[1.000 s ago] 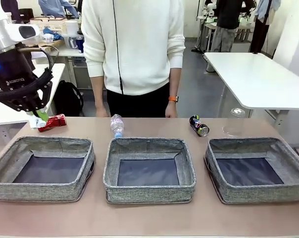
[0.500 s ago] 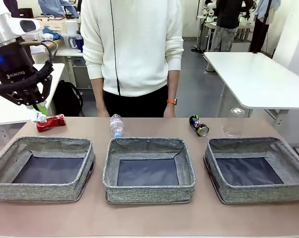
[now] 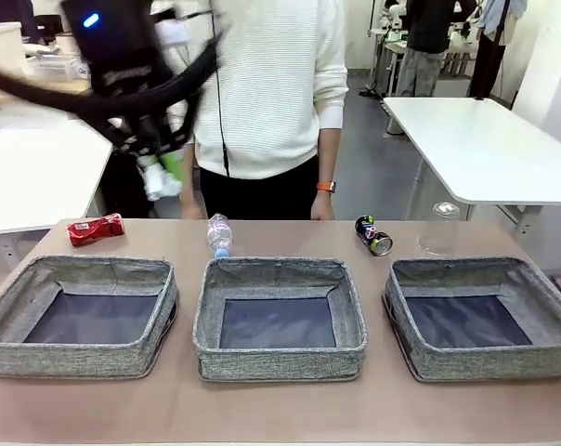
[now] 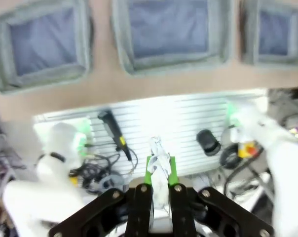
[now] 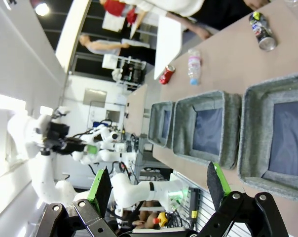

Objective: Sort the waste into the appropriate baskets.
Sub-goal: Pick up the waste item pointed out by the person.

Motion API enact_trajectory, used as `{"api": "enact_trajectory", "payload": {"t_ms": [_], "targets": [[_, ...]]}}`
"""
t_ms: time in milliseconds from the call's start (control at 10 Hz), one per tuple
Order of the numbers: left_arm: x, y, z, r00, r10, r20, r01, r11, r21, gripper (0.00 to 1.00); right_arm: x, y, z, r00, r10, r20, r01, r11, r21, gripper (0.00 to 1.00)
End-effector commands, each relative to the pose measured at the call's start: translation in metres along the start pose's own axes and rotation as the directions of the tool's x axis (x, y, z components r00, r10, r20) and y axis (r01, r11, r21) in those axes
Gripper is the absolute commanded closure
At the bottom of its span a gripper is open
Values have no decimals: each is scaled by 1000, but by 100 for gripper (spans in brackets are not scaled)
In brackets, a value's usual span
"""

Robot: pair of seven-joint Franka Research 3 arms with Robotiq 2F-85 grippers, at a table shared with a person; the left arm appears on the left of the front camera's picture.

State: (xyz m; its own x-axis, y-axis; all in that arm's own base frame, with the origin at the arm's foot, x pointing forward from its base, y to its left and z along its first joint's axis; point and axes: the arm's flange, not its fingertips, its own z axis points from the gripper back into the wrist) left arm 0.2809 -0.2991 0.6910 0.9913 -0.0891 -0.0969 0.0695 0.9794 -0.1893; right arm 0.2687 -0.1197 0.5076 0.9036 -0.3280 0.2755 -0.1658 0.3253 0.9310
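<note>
L gripper (image 3: pixel 160 158), raised at far left, was clamped on the wad (image 4: pixel 159 159). R gripper (image 5: pixel 159 186) had fingers apart, holding nothing. Red can (image 3: pixel 96 229) lay far left on table (image 3: pixel 280 409).

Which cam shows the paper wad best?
Left wrist view: the wad sits close up in the left gripper, jaws shut on it. Front view has it as a white blur under that gripper, high over the table. Right wrist view: too far off to tell.
</note>
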Motion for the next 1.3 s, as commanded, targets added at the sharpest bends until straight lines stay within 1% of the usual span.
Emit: {"api": "enact_trajectory", "payload": {"t_ms": [0, 100, 200, 300, 400, 500, 600, 700, 900, 1000, 1200], "targets": [[16, -51, 38, 999, 35, -35, -33, 998, 57, 90, 3, 1, -1, 1000, 28, 9, -28, 999, 21, 0], [7, -80, 54, 998, 67, 20, -68, 996, 55, 90, 3, 1, -1, 1000, 28, 9, -28, 999, 21, 0], [3, -100, 65, 996, 72, 51, -73, 997, 32, 90, 3, 1, -1, 1000, 28, 9, -28, 999, 21, 0], [0, -112, 72, 997, 49, 56, -49, 999, 8, 90, 3, 1, -1, 1000, 28, 9, -28, 999, 21, 0], [0, -117, 76, 999, 32, 43, -32, 999, 13, 90, 3, 1, -1, 1000, 28, 9, -28, 999, 21, 0], [2, -114, 81, 999, 22, 31, -23, 999, 32, 90, 3, 1, -1, 1000, 28, 9, -28, 999, 21, 0], [5, -112, 84, 1000, 25, -5, -25, 998, 51, 90, 3, 1, -1, 1000, 28, 9, -28, 999, 21, 0], [9, -109, 84, 994, 52, -91, -44, 995, 94, 90, 3, 1, -1, 1000, 28, 9, -28, 999, 21, 0], [13, -108, 83, 988, 53, -146, -38, 994, 104, 90, 3, 1, -1, 1000, 28, 9, -28, 999, 21, 0], [9, -100, 67, 997, 25, -69, -19, 997, 81, 90, 3, 1, -1, 1000, 28, 9, -28, 999, 21, 0], [9, -100, 67, 997, 25, -69, -19, 997, 81, 90, 3, 1, -1, 1000, 28, 9, -28, 999, 21, 0]]}}
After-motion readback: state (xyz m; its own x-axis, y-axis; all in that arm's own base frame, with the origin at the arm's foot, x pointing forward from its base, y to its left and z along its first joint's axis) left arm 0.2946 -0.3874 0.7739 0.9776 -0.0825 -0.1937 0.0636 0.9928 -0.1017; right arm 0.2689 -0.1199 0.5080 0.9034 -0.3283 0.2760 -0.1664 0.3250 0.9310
